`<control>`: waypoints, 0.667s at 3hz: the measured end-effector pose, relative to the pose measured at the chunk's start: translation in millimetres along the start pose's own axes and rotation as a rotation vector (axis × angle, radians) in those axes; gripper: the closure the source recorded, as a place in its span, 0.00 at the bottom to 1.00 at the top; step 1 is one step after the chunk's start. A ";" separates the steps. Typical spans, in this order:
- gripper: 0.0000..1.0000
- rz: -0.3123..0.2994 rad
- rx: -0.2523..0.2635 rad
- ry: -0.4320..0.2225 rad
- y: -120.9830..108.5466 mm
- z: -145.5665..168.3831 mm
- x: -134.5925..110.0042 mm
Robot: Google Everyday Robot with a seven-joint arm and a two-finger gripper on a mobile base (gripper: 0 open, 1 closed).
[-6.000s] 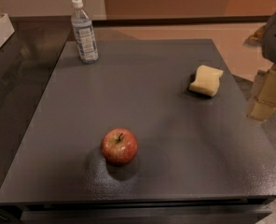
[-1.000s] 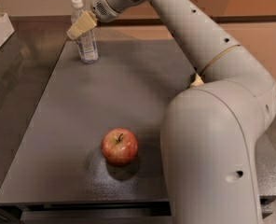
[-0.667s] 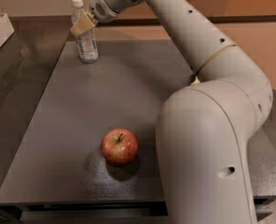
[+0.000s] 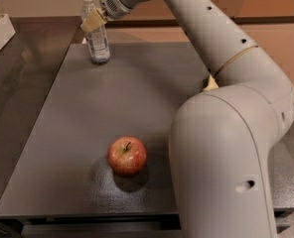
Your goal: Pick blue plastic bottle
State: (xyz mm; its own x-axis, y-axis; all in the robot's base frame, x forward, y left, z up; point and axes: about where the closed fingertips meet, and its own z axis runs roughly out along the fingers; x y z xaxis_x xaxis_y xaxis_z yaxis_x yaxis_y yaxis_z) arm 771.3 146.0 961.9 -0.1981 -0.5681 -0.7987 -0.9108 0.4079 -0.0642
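One blue plastic bottle [image 4: 98,42] stands upright at the far left of the counter [image 4: 77,113]. The gripper [image 4: 93,21] is at its shoulder; whether it is closed I cannot tell. It should grip firmly before lifting.

My gripper [image 4: 93,21] sits against the blue plastic bottle [image 4: 98,44] at the far corner; open table [image 4: 137,90] stretches between it and the apple [image 4: 127,155] (my own arm [image 4: 226,148] walls off the right side).
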 end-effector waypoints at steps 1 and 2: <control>1.00 -0.025 0.020 -0.015 1.7 -42.9 -5.9; 1.00 -0.057 0.036 -0.029 6.4 -92.9 -12.2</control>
State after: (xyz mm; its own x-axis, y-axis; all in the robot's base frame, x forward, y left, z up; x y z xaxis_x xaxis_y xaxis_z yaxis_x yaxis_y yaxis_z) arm 734.2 89.1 1026.8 -0.1347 -0.5704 -0.8103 -0.9065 0.4011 -0.1316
